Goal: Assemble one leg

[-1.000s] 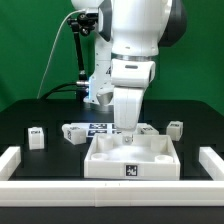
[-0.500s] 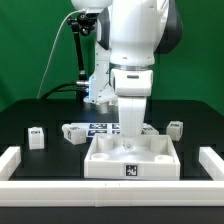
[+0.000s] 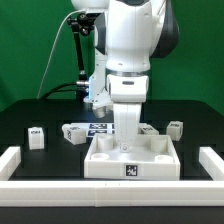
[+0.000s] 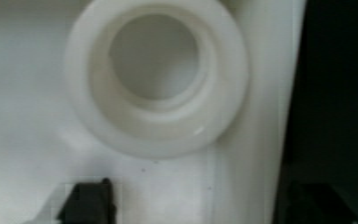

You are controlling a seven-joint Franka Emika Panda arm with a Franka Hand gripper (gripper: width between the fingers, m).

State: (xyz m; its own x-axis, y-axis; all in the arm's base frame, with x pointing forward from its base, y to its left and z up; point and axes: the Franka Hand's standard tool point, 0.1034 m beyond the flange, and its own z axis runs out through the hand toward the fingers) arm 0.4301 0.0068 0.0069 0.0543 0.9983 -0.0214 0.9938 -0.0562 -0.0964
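Note:
The large white tray-like piece (image 3: 130,158) lies at the table's front middle. My gripper (image 3: 128,140) hangs straight down at its rear edge. In the wrist view a round socket (image 4: 158,80) of the tray fills the picture. My dark fingertips (image 4: 87,203) stand wide apart with the tray's white edge between them, and the gripper (image 4: 208,205) looks open. Small white legs with tags lie on the black table: one at the exterior view's left (image 3: 36,137), one next to it (image 3: 72,132), and one at the right (image 3: 175,128).
The marker board (image 3: 98,128) lies behind the tray. A further small white part (image 3: 148,130) sits just right of my gripper. White walls border the table at the left (image 3: 10,160), right (image 3: 212,160) and front.
My gripper has come down onto the tray's rear edge. The tray and the legs have not moved.

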